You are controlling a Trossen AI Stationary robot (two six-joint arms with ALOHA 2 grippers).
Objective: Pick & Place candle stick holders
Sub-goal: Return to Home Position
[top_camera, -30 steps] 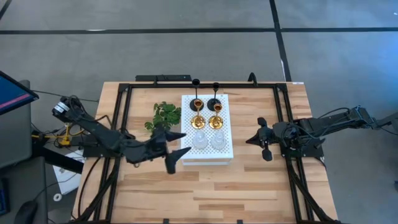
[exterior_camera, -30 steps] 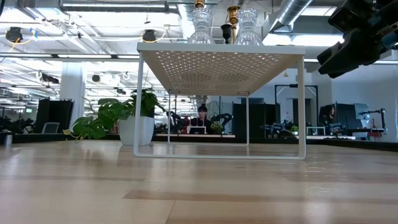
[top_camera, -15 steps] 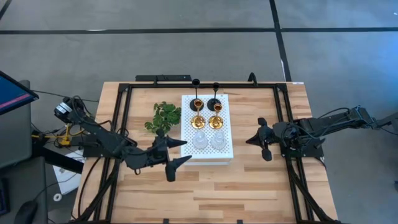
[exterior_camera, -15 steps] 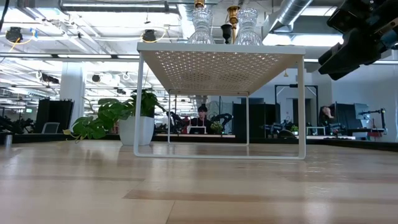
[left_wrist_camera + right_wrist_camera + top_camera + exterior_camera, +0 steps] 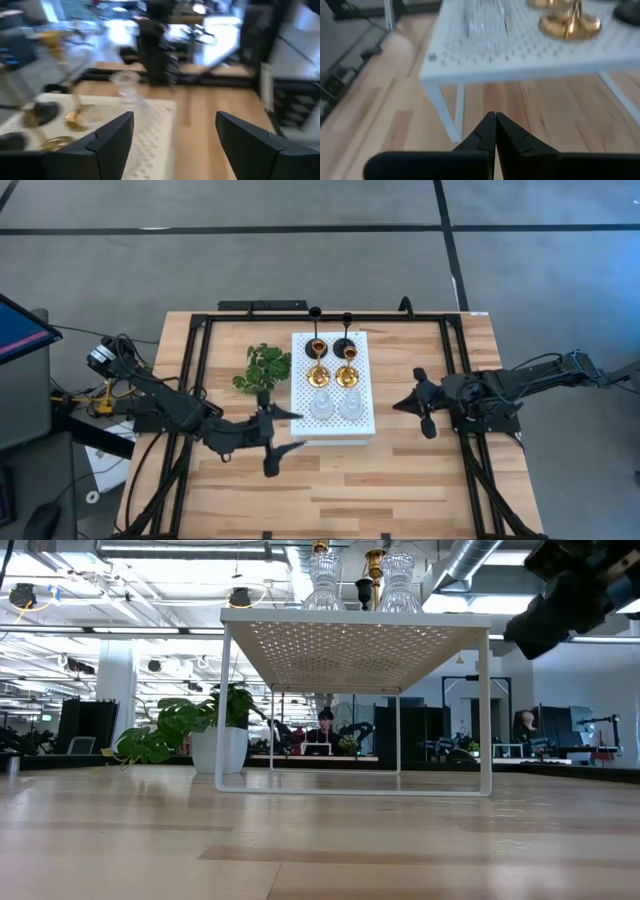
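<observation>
Nearest the front edge of the table [image 5: 400,480], the left arm [image 5: 180,415] reaches in from the left side. The left jaws hang over bare wood just off the front-left corner of the white perforated shelf [image 5: 300,348]. They stand wide: in the left wrist view the 2 dark fingers [image 5: 107,142] sit far apart with nothing between them, aimed along the shelf top.

Level with the shelf on its right side, and well apart from it, the right arm [image 5: 500,388] comes in from the table's right edge. The right jaws point toward the shelf and are closed tight, gripping nothing, with the fingertips [image 5: 489,131] pressed together in the right wrist view. In the low view this arm shows blurred, high at the upper right.

All 6 candle stick holders stand upright on top of the shelf, in 3 rows of 2. The 2 glass holders [image 5: 321,406] fill the front row, side by side and closest to the left jaws. Behind them stand the 2 gold holders [image 5: 318,372], and the 2 black holders [image 5: 314,311] take the back row.

A green sprig [image 5: 265,367] in a white pot [image 5: 218,750] stands on the table just left of the shelf. Far beyond the table, a person [image 5: 325,725] sits in the room behind.
</observation>
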